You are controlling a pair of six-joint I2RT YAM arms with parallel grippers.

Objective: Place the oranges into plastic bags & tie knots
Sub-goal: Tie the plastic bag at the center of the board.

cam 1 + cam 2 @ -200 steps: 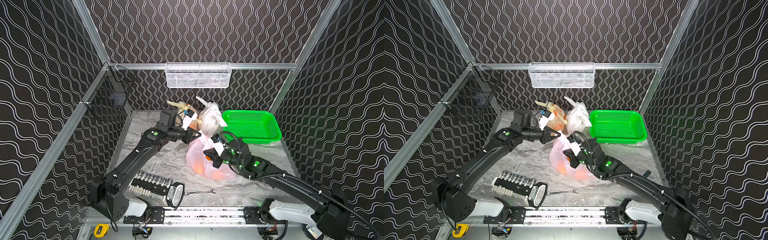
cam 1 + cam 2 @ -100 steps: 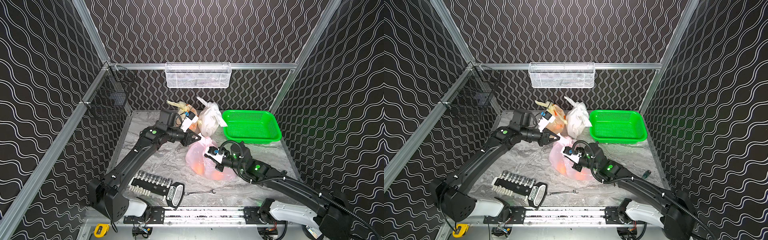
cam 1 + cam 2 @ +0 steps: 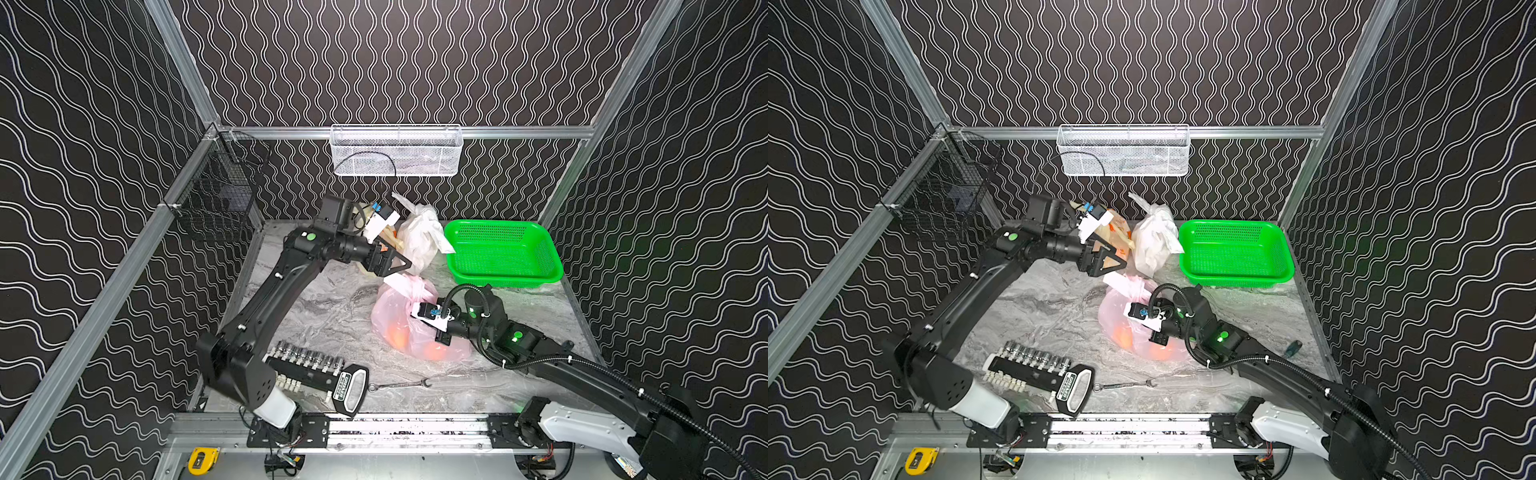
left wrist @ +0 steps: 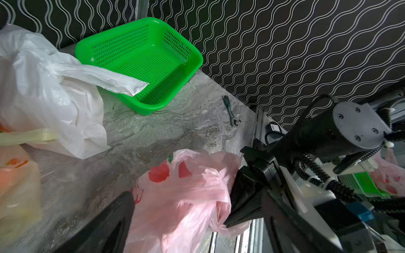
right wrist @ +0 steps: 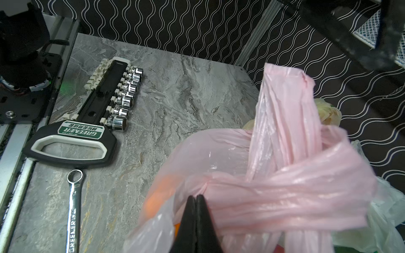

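The pink plastic bag [image 3: 399, 316] lies mid-table with oranges [image 3: 397, 338] glowing through it. Its handles cross in a loose knot [image 5: 274, 175], one tail standing up. My right gripper [image 3: 440, 337] [image 5: 196, 197] is shut at the gathered plastic beside the knot, apparently pinching the handle. My left gripper [image 3: 397, 268] [image 4: 179, 208] hovers open just above the bag's upright tail, pink film [image 4: 186, 179] lying loose below its fingers. Behind stand the knotted white bag [image 3: 419, 237] and the yellowish bag [image 3: 1117, 232], partly hidden by the left arm.
An empty green basket [image 3: 503, 249] sits at the back right. A socket set [image 3: 311, 365] and a wrench [image 3: 399, 384] lie near the front edge, a small driver [image 3: 1293, 347] by the right wall. A wire basket [image 3: 395, 151] hangs on the back wall, a black cage [image 3: 216, 199] on the left.
My left gripper has opened and let go of the pink handle it was pulling. The right gripper stayed shut and sank a little toward the bag.
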